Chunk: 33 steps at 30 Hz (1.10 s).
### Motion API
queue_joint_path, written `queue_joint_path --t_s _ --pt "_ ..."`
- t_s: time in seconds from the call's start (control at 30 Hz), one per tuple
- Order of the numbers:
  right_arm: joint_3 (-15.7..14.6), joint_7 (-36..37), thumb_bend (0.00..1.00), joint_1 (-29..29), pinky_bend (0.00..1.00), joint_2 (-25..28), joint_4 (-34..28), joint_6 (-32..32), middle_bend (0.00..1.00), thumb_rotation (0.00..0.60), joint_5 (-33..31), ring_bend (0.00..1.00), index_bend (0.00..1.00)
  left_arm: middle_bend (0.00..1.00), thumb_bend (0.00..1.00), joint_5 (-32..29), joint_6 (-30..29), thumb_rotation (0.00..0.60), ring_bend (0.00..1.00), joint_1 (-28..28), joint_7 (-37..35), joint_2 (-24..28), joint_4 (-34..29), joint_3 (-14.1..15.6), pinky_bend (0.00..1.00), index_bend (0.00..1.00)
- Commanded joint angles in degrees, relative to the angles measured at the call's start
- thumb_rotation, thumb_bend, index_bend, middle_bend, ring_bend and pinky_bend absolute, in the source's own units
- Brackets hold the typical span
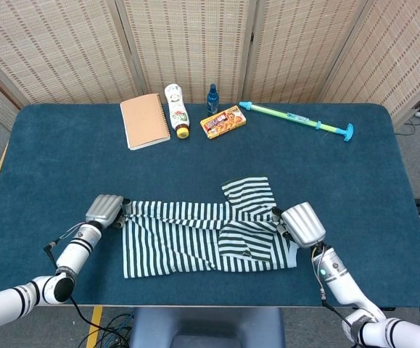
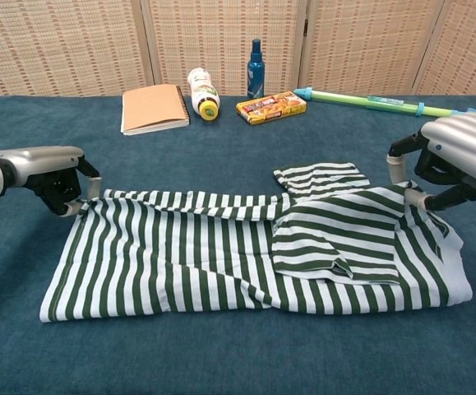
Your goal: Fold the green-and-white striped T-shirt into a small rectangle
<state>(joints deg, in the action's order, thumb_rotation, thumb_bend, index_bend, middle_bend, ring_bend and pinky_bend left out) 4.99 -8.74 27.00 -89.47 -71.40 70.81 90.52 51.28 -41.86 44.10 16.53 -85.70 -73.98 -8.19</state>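
Both hands at the shirt's far edge, fold under way.

My left hand [image 2: 53, 177] and right hand [image 2: 447, 164] pinch the striped T-shirt [image 2: 246, 255]; an uneven lift could slew the fold.

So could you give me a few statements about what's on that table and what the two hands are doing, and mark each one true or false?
1. The left hand grips a far corner of the striped T-shirt. True.
2. The right hand hovers over the notebook. False: it is at the shirt's other end, fingertips on the cloth; the notebook lies at the back of the table.
3. The shirt is already a small rectangle. False: it lies spread wide, with one sleeve folded in and the other sticking out.
4. A blue bottle stands upright near the screen. True.
5. The orange box lies on the shirt. False: it sits apart, beside the blue bottle.
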Motion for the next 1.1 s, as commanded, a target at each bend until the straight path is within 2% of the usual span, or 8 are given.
queue_joint_path --t_s 0.03,0.97,1.03,1.1 --pt "0.1 0.1 0.57 0.2 1.00 -0.3 0.3 0.0 1.00 0.600 -0.2 1.00 0.75 0.92 0.49 -0.7 0.2 0.600 0.89 0.4 0.2 -0.4 0.7 -0.1 1.00 0.53" --pt "0.2 1.4 0.57 1.6 1.00 -3.8 6.2 -1.7 1.00 0.600 -2.7 1.00 0.75 0.92 0.49 -6.1 0.4 0.600 0.89 3.0 2.4 -3.6 6.1 -0.2 1.00 0.52" --pt "0.3 1.5 0.57 1.7 1.00 -4.1 6.8 -1.9 1.00 0.600 -3.1 1.00 0.75 0.91 0.49 -6.1 -0.1 0.600 0.89 3.0 2.1 -3.8 6.3 -0.4 1.00 0.51" --pt "0.4 1.7 0.57 1.8 1.00 -4.4 7.3 -2.0 1.00 0.600 -3.3 1.00 0.75 0.90 0.49 -5.8 -0.7 0.600 0.89 2.8 1.9 -3.9 6.2 -0.6 1.00 0.44"
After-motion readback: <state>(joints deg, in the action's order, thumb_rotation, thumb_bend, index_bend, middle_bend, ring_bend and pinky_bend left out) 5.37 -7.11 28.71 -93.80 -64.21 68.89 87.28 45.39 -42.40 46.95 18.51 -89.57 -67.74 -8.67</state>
